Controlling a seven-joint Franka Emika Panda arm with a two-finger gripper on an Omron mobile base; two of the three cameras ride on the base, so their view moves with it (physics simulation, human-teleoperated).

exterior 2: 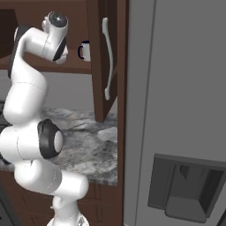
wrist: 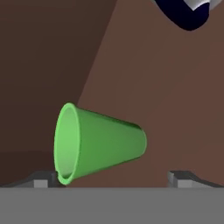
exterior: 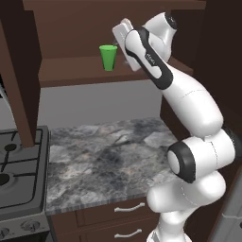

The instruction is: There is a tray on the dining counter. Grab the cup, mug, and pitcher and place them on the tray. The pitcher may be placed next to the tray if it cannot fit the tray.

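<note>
The bright green cup (exterior: 108, 57) stands upright on the brown shelf (exterior: 71, 71) inside the open wall cabinet. My gripper (exterior: 118, 43) is raised to shelf height just right of the cup. In the rolled hand view the cup (wrist: 98, 144) appears sideways just ahead of my gripper (wrist: 113, 179), apart from it; the jaws are open wide and empty, and the cup's rim lies close to the left fingertip (wrist: 43, 180). The white mug (exterior 2: 84, 50) with its dark handle stands on the same shelf, further right, and a dark part of the mug (wrist: 188, 13) shows in the hand view.
An open cabinet door (exterior 2: 105, 62) with a pale handle hangs right of the arm, another brown door (exterior: 19, 90) at the left. Below lie a marbled worktop (exterior: 104, 156) with drawers (exterior: 127, 208), a stove (exterior: 19, 170) at its left and a grey fridge (exterior 2: 181, 110) at the right.
</note>
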